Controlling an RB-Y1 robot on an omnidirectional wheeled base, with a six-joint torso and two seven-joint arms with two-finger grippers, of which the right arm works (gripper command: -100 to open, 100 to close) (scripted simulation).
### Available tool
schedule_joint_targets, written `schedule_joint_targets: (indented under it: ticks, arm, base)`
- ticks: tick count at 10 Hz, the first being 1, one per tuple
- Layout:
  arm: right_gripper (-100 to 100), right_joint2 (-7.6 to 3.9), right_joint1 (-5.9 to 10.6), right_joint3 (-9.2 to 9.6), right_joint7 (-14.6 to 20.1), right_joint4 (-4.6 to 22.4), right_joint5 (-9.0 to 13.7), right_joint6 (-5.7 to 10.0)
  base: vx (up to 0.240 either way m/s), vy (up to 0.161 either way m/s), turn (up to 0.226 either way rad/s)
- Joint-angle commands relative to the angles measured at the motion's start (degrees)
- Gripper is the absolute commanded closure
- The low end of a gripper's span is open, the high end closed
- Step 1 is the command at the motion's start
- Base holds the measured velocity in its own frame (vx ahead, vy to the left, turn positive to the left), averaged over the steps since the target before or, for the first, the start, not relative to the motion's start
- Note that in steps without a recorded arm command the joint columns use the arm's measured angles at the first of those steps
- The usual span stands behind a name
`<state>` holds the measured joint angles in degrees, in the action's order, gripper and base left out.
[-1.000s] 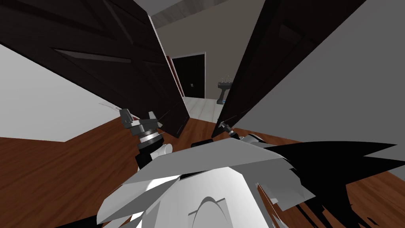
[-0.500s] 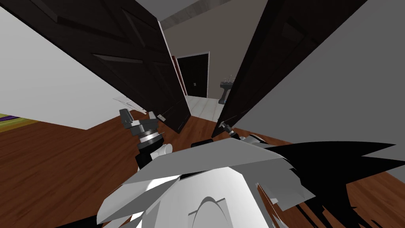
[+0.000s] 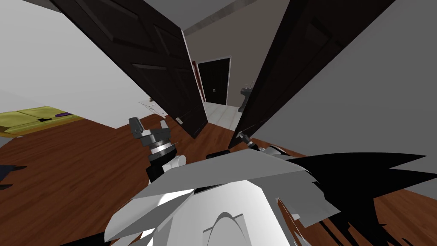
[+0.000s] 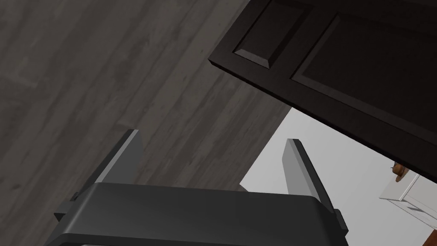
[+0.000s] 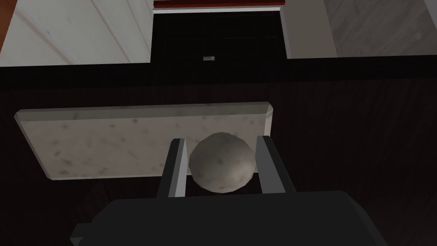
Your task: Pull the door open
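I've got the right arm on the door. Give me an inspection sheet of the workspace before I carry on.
Surface: brown wood floor; pale floor beyond the doorway.
Job's things: dark door partly open; its round grey knob sits on a pale plate.
Clutter: yellow-green flat thing low by the left wall.
End effectors: right end effector closed on the knob's sides; left end effector open, holding nothing.
Cables: nothing seen.
Surroundings: second dark door leaf on the left; far dark door and grey pedestal basin through the opening.
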<state>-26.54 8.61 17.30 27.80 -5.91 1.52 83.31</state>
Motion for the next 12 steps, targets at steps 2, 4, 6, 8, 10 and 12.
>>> schedule_joint_targets:
  ticks: [2,4,6,8,10,12]
  arm:
    - [100,-0.30,-0.56,0.06,0.03,-0.29,0.16,0.30]
    - [100,-0.41,-0.75,0.12,0.05,-0.27,0.23,0.43]
    - [100,-0.22,-0.63,0.54,0.02,-0.64,0.41,-0.08]
    - [100,-0.13,-0.35,0.87,-0.01,-0.47,0.65,-0.05]
    - [100,-0.02,-0.02,1.27,-0.06,-0.24,0.93,-0.02]
    - [100,0.09,0.34,1.69,-0.11,0.05,1.24,0.01]
  base:
    - [-0.175,-0.097,0.161]
    - [-0.167,-0.076,0.125]
    - [-0.118,-0.050,0.092]
    - [-0.178,-0.079,0.137]
    - [-0.164,-0.097,0.136]
    - [-0.168,-0.084,0.125]
